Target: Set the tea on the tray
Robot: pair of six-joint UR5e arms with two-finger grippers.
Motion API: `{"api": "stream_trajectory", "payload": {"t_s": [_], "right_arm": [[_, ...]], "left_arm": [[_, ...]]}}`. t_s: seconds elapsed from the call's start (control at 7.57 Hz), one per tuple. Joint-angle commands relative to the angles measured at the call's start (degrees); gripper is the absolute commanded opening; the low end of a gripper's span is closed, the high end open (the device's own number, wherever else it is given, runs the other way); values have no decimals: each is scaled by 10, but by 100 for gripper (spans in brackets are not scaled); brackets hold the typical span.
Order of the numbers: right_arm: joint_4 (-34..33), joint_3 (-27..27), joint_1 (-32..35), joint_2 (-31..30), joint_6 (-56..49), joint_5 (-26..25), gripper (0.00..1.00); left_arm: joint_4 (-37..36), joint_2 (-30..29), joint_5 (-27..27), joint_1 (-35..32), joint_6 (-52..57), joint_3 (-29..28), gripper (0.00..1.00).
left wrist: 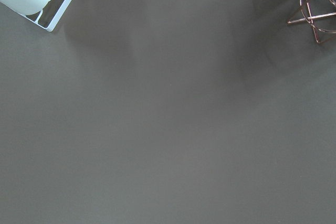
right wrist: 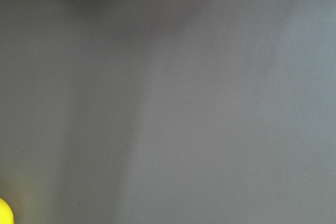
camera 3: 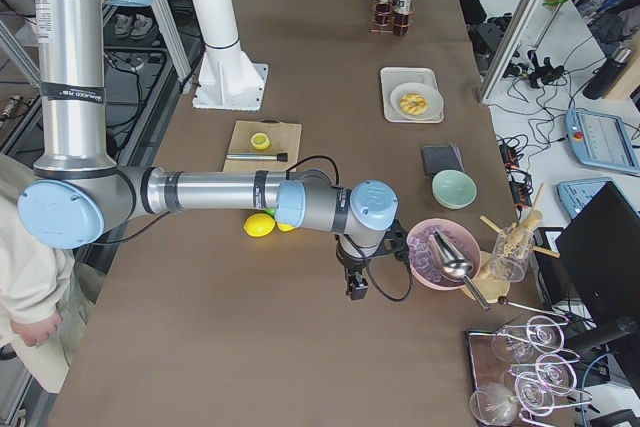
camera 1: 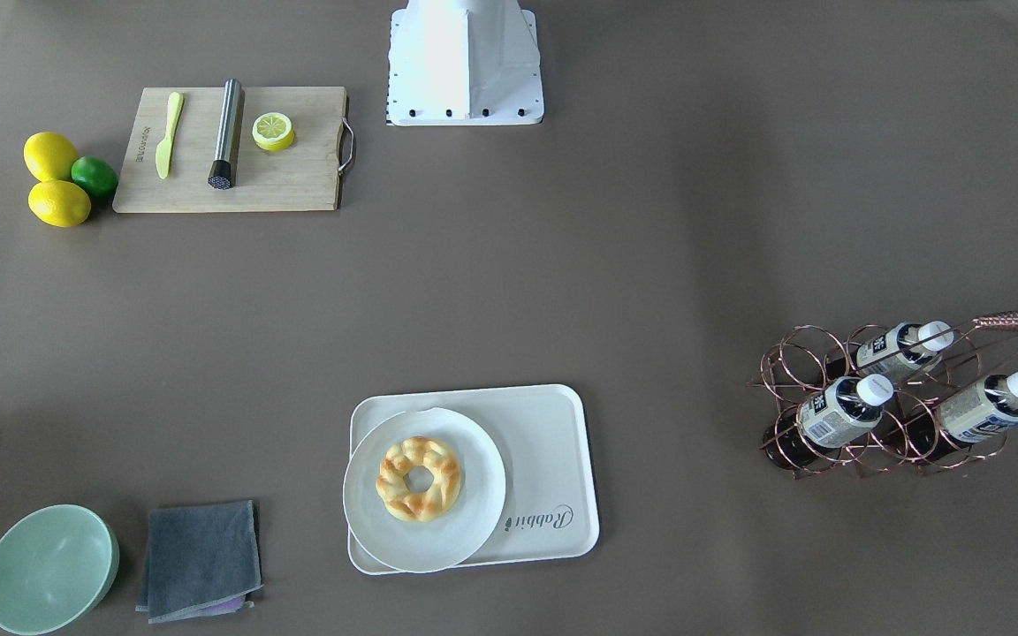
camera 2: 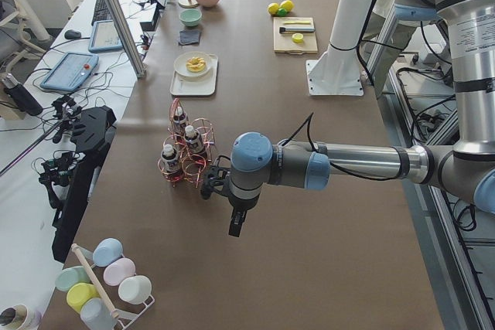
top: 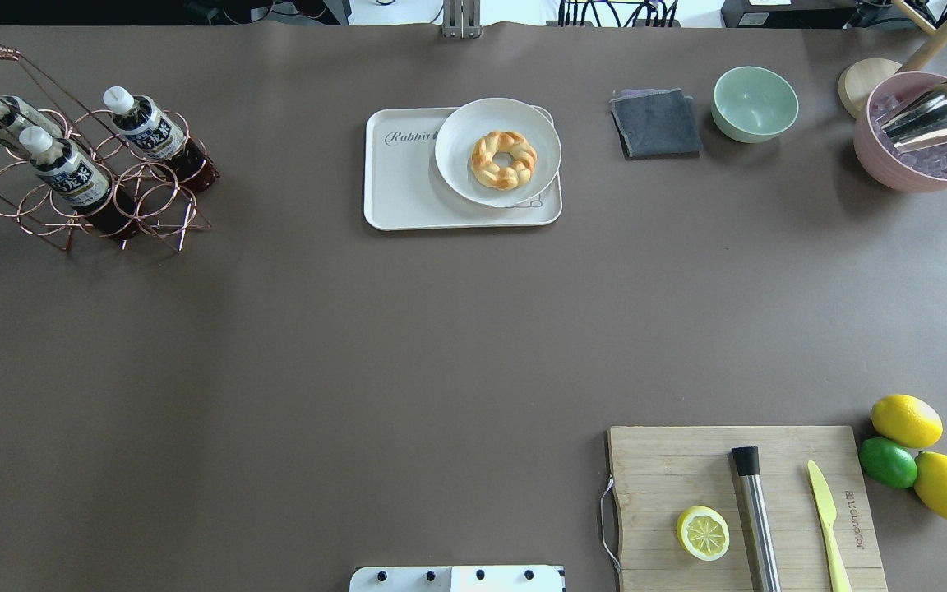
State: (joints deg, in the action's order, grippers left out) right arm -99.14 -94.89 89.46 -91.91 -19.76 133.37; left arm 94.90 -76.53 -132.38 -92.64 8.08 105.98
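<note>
Front-facing: the tea (camera 1: 840,411), one of three bottles, leans in the copper wire rack (camera 1: 893,433), well apart from the tray (camera 1: 549,433).

Overhead: the plate (top: 461,136) covers much of the tray; aim for the bare strip by "Rabbit".

Left side: the left claw (camera 2: 235,224) hangs near the rack.

Right side: the right claw (camera 3: 357,285) is near the pink bowl (camera 3: 425,262).

Whether either claw is parted, I cannot tell. Draw the bottle out along its tilt.

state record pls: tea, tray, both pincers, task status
tea: three tea bottles in copper wire rack
tray: tray holds white plate with ring pastry; "Rabbit" side bare
left pincer: left pincer over bare table beside rack, apart from it; open/shut unclear
right pincer: right pincer near pink bowl; open/shut unclear
status: no tea on tray yet
</note>
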Motion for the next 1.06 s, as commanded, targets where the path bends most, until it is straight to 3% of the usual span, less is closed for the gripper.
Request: {"api": "stream_trajectory", "payload": {"t_s": [0.0,0.93], "right_arm": [[0,-4,2,-2,2,0,100],[0,-6,2,-3,2,2,100]], "left_arm": [[-1,-1,0,1,-3,2,97],[4,5,-1,7,0,5,97]]}}
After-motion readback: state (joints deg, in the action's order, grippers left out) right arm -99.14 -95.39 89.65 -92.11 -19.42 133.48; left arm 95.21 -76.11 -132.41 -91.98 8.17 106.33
